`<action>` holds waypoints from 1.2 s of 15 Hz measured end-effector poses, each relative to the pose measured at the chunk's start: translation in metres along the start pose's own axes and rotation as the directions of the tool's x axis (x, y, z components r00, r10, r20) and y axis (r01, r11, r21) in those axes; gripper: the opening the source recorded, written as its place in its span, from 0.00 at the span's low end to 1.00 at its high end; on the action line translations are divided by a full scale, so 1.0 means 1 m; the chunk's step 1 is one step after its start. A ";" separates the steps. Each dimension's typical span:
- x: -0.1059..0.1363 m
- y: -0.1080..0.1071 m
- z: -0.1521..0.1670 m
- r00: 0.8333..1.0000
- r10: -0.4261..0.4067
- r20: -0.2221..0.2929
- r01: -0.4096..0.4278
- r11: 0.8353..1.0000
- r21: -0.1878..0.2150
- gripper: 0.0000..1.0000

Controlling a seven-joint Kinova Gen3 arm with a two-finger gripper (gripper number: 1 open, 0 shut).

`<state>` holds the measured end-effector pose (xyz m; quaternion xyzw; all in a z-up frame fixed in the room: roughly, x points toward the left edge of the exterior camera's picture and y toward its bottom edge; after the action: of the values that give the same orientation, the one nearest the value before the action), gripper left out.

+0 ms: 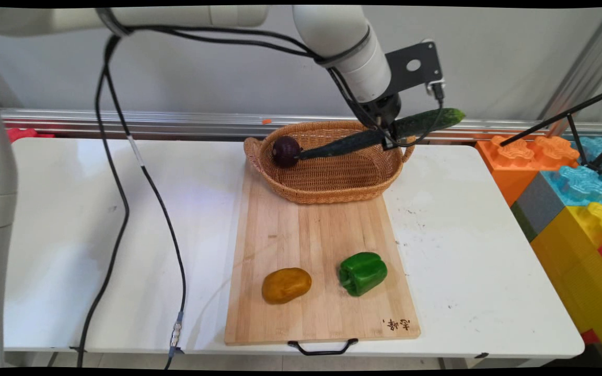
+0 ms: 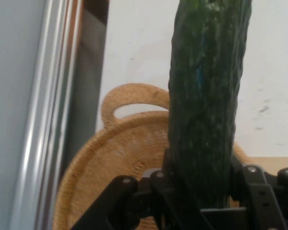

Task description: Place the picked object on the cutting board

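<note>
Gripper (image 1: 388,134) clamped on cucumber (image 1: 384,133), upper centre of frame, over wicker basket (image 1: 332,190); purple onion (image 1: 286,151) inside at left.

A potato (image 1: 286,285) and pepper (image 1: 362,272) are sitting on the board (image 1: 311,235); big toy blocks (image 1: 567,183) are standing right of the table (image 1: 463,235).

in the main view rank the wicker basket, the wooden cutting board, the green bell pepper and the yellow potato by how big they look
1. Light wooden cutting board
2. Oval woven wicker basket
3. Green bell pepper and yellow-brown potato: about alike, too close to rank.
</note>
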<state>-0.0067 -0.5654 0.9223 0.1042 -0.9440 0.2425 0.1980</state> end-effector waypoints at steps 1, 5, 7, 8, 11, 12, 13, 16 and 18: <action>0.003 0.008 -0.011 1.000 -0.020 0.004 0.020 1.000 -0.010 0.00; 0.003 0.051 -0.051 0.997 -0.072 0.042 0.074 0.995 -0.063 0.00; -0.002 0.067 -0.060 0.995 -0.077 0.063 0.082 0.994 -0.076 0.00; -0.008 0.077 -0.063 0.994 -0.075 0.077 0.082 0.993 -0.083 0.00; -0.027 0.096 -0.057 0.992 -0.059 0.114 0.070 0.993 -0.095 0.00; -0.033 0.100 -0.053 0.991 -0.051 0.126 0.064 0.993 -0.096 0.00; -0.040 0.103 -0.049 0.990 -0.043 0.135 0.056 0.994 -0.096 0.00; -0.065 0.109 -0.028 0.985 -0.013 0.170 0.029 0.995 -0.095 0.00; -0.079 0.112 -0.014 0.982 -0.007 0.190 0.026 0.995 -0.096 0.00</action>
<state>0.0362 -0.4542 0.8536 0.1248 -0.9684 0.1831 0.1140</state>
